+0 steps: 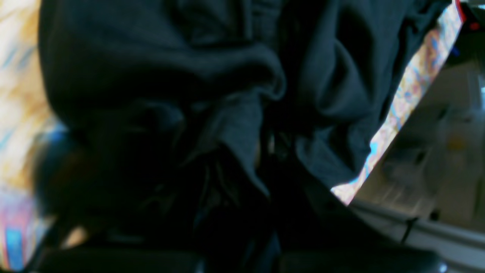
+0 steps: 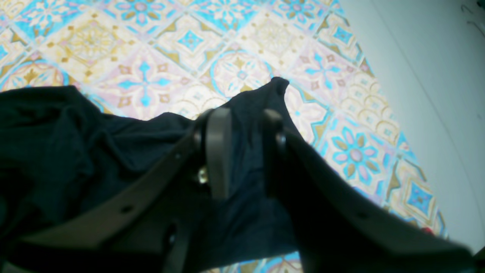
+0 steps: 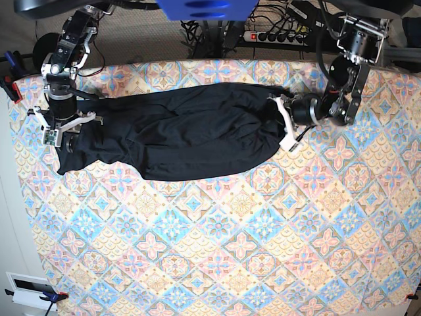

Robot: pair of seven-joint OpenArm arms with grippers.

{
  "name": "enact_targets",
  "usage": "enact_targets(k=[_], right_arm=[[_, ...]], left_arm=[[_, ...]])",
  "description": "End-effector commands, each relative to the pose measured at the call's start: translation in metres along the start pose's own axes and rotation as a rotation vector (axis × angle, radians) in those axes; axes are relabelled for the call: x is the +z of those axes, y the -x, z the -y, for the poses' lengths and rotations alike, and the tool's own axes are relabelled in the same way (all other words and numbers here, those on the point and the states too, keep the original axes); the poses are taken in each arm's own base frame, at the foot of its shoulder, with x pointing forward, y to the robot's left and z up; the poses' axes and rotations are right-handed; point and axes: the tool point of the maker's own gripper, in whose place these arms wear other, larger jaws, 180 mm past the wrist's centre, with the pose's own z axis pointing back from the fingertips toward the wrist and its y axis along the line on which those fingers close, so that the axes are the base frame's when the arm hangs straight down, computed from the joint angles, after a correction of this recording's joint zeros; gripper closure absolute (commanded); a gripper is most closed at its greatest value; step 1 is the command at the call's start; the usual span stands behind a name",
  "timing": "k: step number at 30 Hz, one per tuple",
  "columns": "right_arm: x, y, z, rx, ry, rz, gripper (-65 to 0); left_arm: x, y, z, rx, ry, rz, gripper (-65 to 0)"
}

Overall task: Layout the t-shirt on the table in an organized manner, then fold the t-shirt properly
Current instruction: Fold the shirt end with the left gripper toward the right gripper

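Note:
The black t-shirt [image 3: 187,135] lies bunched in a long band across the far part of the patterned table [image 3: 217,250], between both arms. At its right end in the base view, my left gripper [image 3: 281,117] is shut on a gathered fold; the left wrist view is filled with that dark crumpled t-shirt [image 1: 227,76], and the fingers are lost in shadow. At the band's left end my right gripper [image 3: 64,139] hovers part open above the cloth. In the right wrist view that gripper [image 2: 246,151] has the t-shirt [image 2: 75,151] below its parted fingers [image 2: 219,151], a tip of cloth poking out past them.
A power strip [image 3: 276,36] and cables lie behind the table's back edge. The table's left edge runs beside pale floor [image 2: 424,83], close to my right gripper. A white box [image 3: 29,289] sits off the near left corner.

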Motion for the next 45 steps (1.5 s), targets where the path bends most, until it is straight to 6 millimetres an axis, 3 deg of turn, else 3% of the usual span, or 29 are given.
enact_targets(k=[1, 7, 14, 26, 33, 38, 45], right_arm=[[0.001, -0.014, 0.005, 0.003, 0.014, 0.050, -14.4], [0.002, -0.005, 0.012, -0.008, 0.031, 0.027, -14.4], [0.002, 0.000, 0.010, -0.019, 0.028, 0.018, -14.4], [0.000, 0.016, 0.002, -0.056, 0.020, -0.018, -14.4], [0.000, 0.017, -0.002, -0.061, 0.013, -0.024, -14.4], [0.000, 0.017, -0.002, -0.061, 0.013, -0.024, -14.4], [0.000, 0.018, -0.002, -0.062, 0.013, -0.025, -14.4]], left_arm=[[-0.008, -0.014, 0.020, -0.039, 0.066, 0.022, 0.0], [-0.038, -0.075, 0.074, -0.147, 0.187, 0.096, 0.0], [-0.058, -0.139, 0.130, -0.235, 0.296, 0.179, 0.0], [-0.101, -0.158, 0.144, -0.145, 0.345, 0.107, 0.0], [-0.109, -0.173, 0.166, -0.150, 0.385, 0.117, -0.5], [-0.110, -0.176, 0.175, -0.153, 0.401, 0.123, -9.1], [-0.110, -0.173, 0.172, -0.143, 0.403, 0.119, -37.1]])
